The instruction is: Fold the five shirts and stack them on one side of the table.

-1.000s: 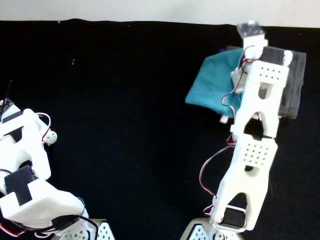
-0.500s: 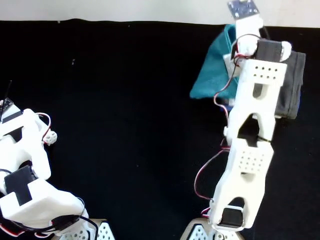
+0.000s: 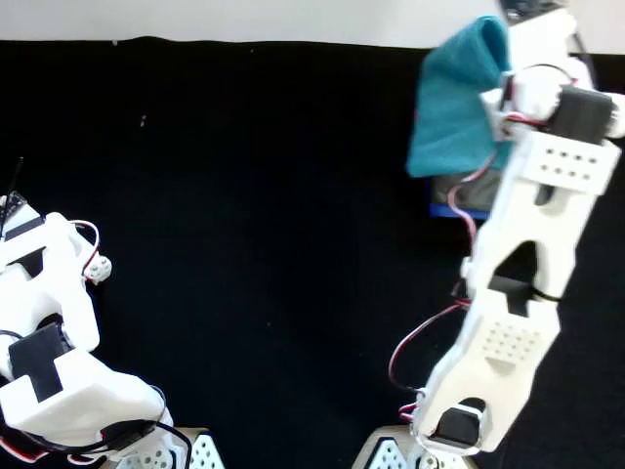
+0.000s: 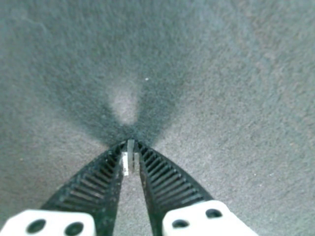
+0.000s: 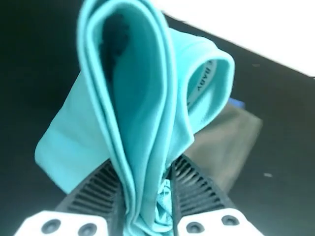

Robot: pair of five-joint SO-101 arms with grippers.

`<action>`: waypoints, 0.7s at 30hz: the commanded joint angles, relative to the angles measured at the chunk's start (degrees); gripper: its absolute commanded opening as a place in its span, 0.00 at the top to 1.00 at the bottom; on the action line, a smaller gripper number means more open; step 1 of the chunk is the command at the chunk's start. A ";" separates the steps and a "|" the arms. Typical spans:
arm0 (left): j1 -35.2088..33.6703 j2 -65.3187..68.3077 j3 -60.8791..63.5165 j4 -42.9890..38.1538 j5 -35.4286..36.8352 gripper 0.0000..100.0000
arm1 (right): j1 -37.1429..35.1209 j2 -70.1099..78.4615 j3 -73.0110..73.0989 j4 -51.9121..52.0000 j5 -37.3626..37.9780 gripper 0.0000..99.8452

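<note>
We have the folded teal cotton shirt (image 3: 457,107) pinched in the right gripper (image 5: 145,167). Its jaws are narrow and clamp the doubled layers, and the rest of the bundle loops out away from the fingertips. From the high view the shirt hangs clear of the black cloth-covered table (image 3: 244,195) at the far right corner. Its lower edge sits just above the stack of dark grey folded shirts (image 3: 457,191).

What matters for us is where that stack lies from the jaws. It is below the hanging shirt and a little toward the arm's base, and the right arm hides part of it. In the right wrist view the stack (image 5: 231,142) shows beyond the teal cloth and to one side of it, so we judge the shirt is not yet centred over the pile. The shirt's long axis runs out from the jaws and down, so we judge its free end should meet the stack first.

The left gripper (image 4: 130,153) rests with its jaws closed on nothing over bare cloth. It sits at the near left, well apart from the stack, so the right arm is far nearer.
</note>
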 commanded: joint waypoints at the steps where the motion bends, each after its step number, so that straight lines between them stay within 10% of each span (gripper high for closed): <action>1: 0.48 0.04 0.40 -1.05 0.62 0.99 | 5.41 2.95 3.03 -5.49 3.52 0.99; 15: 0.48 0.04 0.40 -1.05 0.62 0.99 | 10.77 13.32 5.58 -15.87 4.66 0.90; 21: 0.48 0.04 0.40 -1.05 0.62 0.99 | 10.95 11.65 1.45 -18.07 -8.53 0.77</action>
